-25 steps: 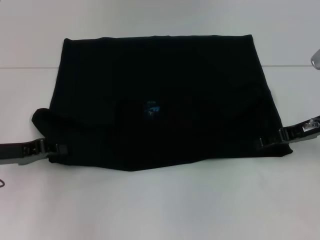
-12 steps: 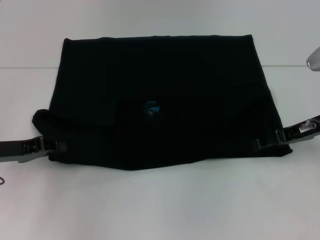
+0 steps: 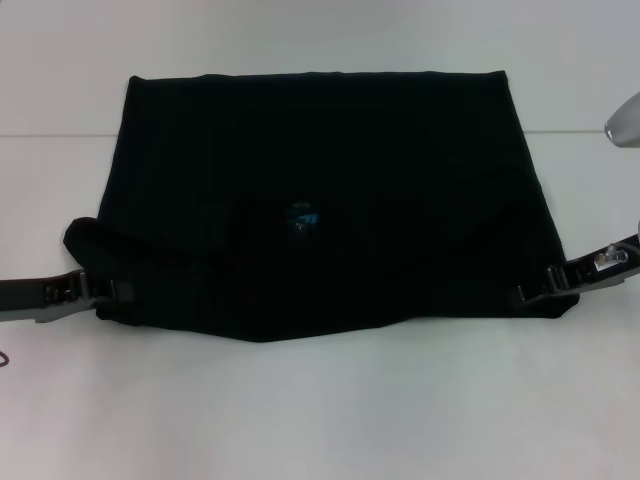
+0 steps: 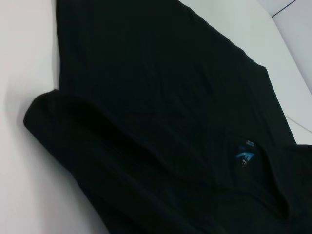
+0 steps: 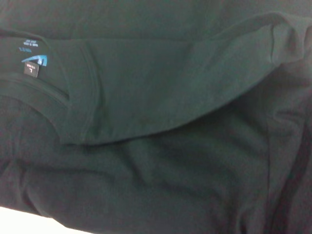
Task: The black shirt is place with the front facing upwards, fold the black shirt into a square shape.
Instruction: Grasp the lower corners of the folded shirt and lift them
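The shirt (image 3: 330, 200) lies spread across the white table (image 3: 320, 410), partly folded, its blue neck label (image 3: 303, 215) showing near the middle and a rolled sleeve sticking out on the left. Compared with a second ago the cloth has barely shifted; the right gripper (image 3: 530, 293) has slid slightly inward and lower along the near right corner, while the left gripper (image 3: 118, 291) sits where it was at the near left edge. Black fingers against black cloth make both grips hard to read: each gripper's tips meet the shirt's edge, but I cannot tell whether the jaws are clamped on it or loose. Lettering shows on the shirt's neck label. Both arms reach in low and nearly flat from the table's sides, cut off by the frame. The wrist views show cloth, label (image 4: 245, 155), collar and white table.
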Controlling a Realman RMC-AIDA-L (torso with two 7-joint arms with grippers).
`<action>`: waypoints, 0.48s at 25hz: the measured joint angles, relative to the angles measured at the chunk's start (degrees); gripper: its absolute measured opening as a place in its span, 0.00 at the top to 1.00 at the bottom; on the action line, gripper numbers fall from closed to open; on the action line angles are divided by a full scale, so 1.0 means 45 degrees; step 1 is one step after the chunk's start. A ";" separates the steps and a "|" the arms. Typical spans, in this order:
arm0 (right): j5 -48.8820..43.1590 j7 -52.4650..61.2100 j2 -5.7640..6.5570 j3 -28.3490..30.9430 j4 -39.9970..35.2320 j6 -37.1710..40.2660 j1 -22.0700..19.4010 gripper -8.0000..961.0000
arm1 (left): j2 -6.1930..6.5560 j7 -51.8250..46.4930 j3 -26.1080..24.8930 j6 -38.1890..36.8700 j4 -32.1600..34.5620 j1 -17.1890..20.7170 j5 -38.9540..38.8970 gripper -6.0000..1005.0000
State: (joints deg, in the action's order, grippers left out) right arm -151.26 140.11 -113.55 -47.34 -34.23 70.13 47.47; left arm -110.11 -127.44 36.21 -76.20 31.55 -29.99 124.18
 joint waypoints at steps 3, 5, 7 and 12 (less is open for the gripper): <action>-0.0002 0.0041 0.0000 -0.0027 -0.0006 0.0000 0.0000 0.37 | 0.0001 0.0000 0.0000 0.0002 0.0000 0.0000 0.0000 0.97; -0.0002 0.0079 0.0001 -0.0028 -0.0009 0.0000 -0.0001 0.46 | 0.0012 0.0000 0.0000 0.0012 0.0000 0.0000 0.0000 0.97; -0.0002 0.0111 0.0013 -0.0028 -0.0010 -0.0005 -0.0001 0.54 | 0.0017 0.0000 0.0000 0.0020 0.0000 0.0002 0.0000 0.97; -0.0001 0.0245 0.0090 -0.0028 -0.0010 -0.0010 -0.0002 0.72 | 0.0020 0.0000 0.0000 0.0020 0.0000 0.0004 0.0000 0.97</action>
State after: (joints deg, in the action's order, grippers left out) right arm -151.26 141.22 -113.14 -47.46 -34.27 70.08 47.46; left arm -110.02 -127.44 36.21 -76.11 31.55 -29.97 124.18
